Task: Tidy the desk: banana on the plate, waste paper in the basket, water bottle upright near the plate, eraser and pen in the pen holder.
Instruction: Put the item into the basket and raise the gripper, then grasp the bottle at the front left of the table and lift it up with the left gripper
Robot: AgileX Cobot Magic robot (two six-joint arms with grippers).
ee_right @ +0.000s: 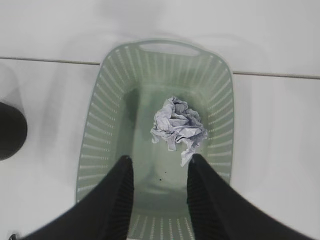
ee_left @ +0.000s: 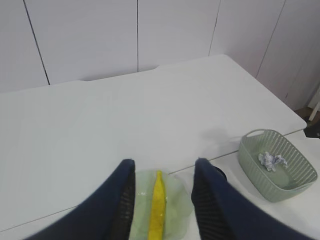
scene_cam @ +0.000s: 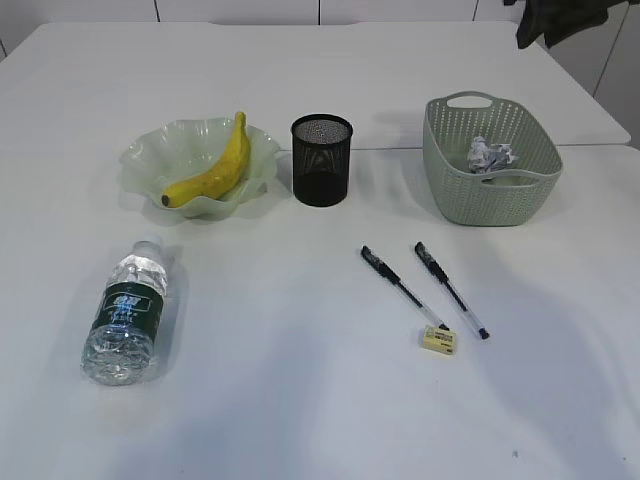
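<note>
Lying on its side at the table's left front, cap toward the plate [scene_cam: 140,160], the water bottle [scene_cam: 125,315] falls to the left gripper [ee_left: 164,200], which hovers empty above the banana [ee_left: 157,210], jaws apart. The right gripper [ee_right: 159,195], also parted and empty, hangs over the basket [ee_right: 95,150] holding the waste paper [ee_right: 177,125].

white table [scene_cam: 300,400] — seamed, white panelled wall [ee_left: 90,35]

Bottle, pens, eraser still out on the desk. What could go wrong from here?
1. The water bottle lies on its side; being round, it may roll when gripped.
2. The eraser touches one pen's tip, so grabbing either could drag the other.
3. The pen holder stands close beside the plate; a claw could bump it.
</note>
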